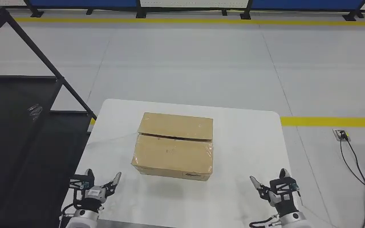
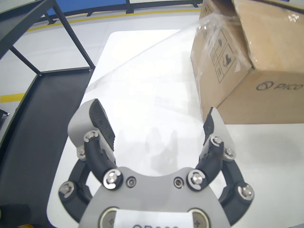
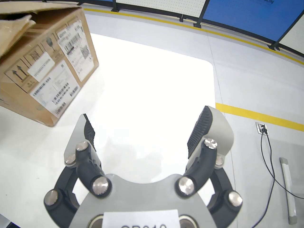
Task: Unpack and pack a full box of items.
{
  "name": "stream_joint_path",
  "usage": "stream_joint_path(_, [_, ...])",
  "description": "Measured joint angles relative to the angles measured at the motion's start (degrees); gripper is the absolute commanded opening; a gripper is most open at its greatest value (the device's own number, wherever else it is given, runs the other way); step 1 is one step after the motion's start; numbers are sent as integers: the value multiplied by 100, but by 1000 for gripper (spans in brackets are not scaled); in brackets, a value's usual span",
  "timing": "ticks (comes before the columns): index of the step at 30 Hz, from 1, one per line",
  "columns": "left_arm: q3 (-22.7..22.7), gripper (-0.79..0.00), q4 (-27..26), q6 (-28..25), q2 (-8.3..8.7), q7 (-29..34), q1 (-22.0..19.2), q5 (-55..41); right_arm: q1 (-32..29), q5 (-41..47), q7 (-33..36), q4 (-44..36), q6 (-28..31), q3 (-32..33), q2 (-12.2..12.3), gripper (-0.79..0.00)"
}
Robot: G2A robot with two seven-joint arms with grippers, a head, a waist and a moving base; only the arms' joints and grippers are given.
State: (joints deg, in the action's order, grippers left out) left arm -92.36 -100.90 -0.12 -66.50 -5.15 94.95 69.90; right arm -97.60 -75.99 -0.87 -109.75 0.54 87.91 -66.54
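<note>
A brown cardboard box (image 1: 174,145) sits in the middle of the white table (image 1: 245,142), its top flaps folded down with a seam across the lid. Clear tape hangs loose on the box (image 2: 249,55) side facing my left arm. White labels cover the box (image 3: 45,72) side facing my right arm. My left gripper (image 1: 97,182) is open over the table's near left corner, apart from the box, with nothing between its fingers (image 2: 102,119). My right gripper (image 1: 268,178) is open near the table's near right corner, also holding nothing.
A dark metal rack (image 1: 34,119) stands against the table's left side, its lower shelf (image 2: 40,119) close beside my left gripper. A black cable and floor socket (image 1: 341,135) lie on the floor to the right. Bare tabletop surrounds the box.
</note>
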Motion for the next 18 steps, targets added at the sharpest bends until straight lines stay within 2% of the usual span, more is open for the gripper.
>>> stream_joint_path(6, [-100, 0, 103, 162, -37, 364, -423, -615, 224, -199, 247, -527, 39, -382, -39, 0])
stream_joint_path(18, [-98, 0, 102, 150, -36, 365, -425, -595, 248, -232, 279, -560, 59, -418, -40, 0])
